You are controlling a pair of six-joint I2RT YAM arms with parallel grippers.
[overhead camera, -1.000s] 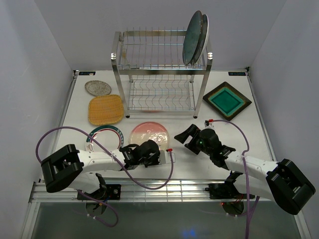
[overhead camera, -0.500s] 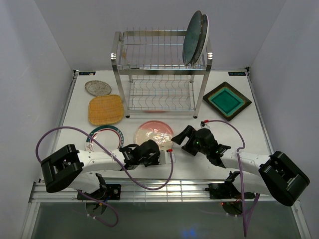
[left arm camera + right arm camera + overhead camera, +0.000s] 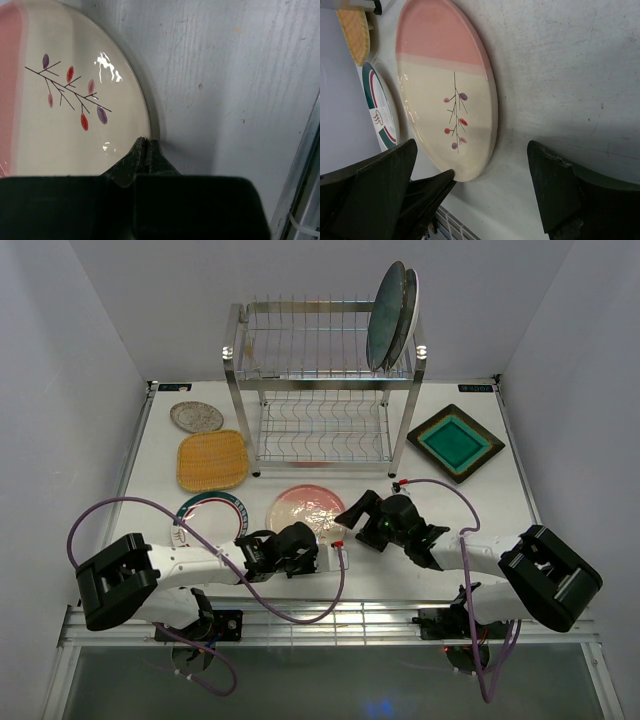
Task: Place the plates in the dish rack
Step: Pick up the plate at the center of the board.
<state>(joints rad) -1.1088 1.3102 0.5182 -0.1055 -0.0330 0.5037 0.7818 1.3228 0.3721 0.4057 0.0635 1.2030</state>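
Left gripper (image 3: pixel 145 146): jaws pressed together, holding nothing, tips touching the near rim of the pink-cream plate (image 3: pixel 65 100). Right gripper (image 3: pixel 472 150): jaws spread wide and empty, with the plate's rim just ahead of the gap. Can't tell if it touches. The plate sits on the table (image 3: pixel 520 510) between the two grippers. The dish rack (image 3: pixel 320 390) is well beyond both jaws, with two dark plates (image 3: pixel 392 315) upright at the right end of its top tier. A green-rimmed plate (image 3: pixel 205 508) lies left of the left jaws.

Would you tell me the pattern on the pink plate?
Plate: pink and cream, twig with red-purple leaves; left wrist view.
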